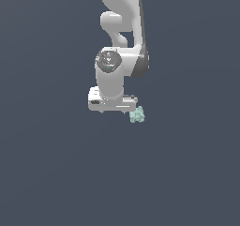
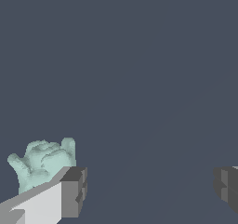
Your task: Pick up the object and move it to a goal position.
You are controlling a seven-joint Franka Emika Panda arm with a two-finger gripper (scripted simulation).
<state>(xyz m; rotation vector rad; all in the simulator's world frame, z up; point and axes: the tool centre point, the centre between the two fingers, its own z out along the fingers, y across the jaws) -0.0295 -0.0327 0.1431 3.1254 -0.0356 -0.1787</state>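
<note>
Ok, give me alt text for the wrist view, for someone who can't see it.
A pale mint-green knobbly object sits outside the wide-open gripper, beyond one dark-tipped white finger, not between the fingers. The other finger shows at the opposite edge, over a plain dark grey-blue background.

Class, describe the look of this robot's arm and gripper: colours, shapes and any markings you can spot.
The arm is glossy white with rounded, bulging links and dark grey bands at the joints; one joint carries a round dark cap. The gripper has a flat, boxy white hand and squared dark grey pads on white fingers. No cables or lettering are legible.

A bare simulated scene: a flat, featureless slate-grey backdrop with no room furnishings visible
</note>
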